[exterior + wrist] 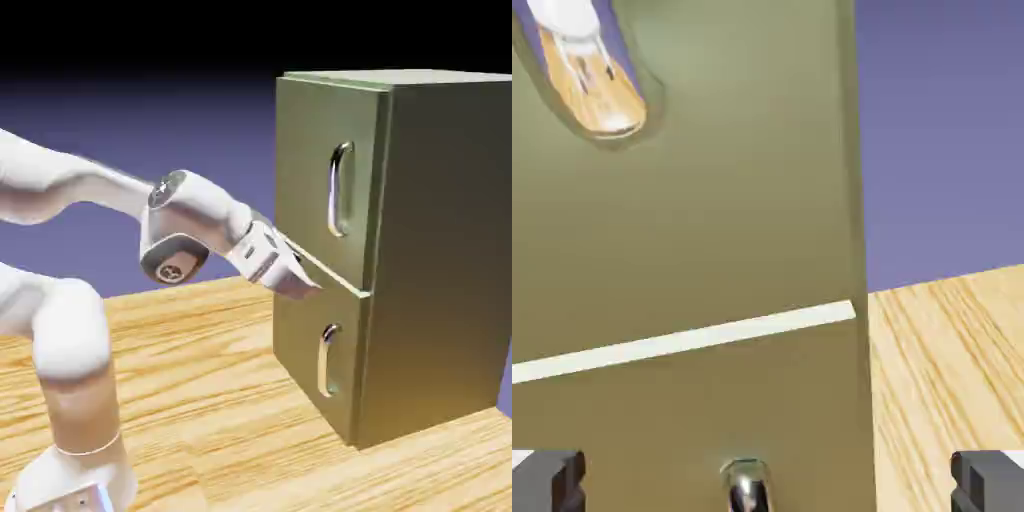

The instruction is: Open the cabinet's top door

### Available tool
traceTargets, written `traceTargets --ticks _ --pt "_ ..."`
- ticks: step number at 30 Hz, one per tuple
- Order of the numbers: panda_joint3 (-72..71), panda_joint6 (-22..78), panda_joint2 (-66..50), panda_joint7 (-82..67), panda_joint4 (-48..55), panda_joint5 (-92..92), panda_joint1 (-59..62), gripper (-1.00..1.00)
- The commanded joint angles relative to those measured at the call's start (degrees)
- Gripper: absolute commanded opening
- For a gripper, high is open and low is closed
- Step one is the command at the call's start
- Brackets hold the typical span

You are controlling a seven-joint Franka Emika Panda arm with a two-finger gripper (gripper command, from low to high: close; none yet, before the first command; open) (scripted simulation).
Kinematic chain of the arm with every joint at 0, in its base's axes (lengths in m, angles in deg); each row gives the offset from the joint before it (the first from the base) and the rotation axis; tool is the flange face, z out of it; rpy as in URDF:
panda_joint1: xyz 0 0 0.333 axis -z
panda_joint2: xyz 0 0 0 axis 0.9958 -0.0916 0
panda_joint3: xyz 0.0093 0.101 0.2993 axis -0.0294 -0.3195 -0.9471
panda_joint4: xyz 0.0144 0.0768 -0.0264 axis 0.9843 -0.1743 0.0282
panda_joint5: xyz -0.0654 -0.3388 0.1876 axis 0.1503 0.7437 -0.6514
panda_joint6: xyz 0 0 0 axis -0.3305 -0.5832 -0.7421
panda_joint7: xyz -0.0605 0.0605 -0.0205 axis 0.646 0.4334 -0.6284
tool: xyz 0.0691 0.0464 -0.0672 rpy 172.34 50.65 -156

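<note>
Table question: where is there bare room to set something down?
The wooden table lies bare between the arm's base and the cabinet, and in front of the cabinet's lower door. It is crowded where the open gripper sits close to the door seam.

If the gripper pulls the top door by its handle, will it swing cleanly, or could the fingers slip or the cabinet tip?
The top door looks like a rigid flat panel, so it should swing without flexing. Its handle is smooth, shiny metal, so the open gripper could slip unless it hooks well behind the loop. The cabinet is tall and boxy on the table; a high pull might rock it.
</note>
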Motion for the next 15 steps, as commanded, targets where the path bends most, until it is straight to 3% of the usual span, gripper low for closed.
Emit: traceTargets --ticks 1,15 --pt "0.61 0.15 0.20 1.81 0.29 2.50 -0.53 1.00" --pt "9.17 2.28 3.03 27.07 4.35 37.39 -7.99 1.00"
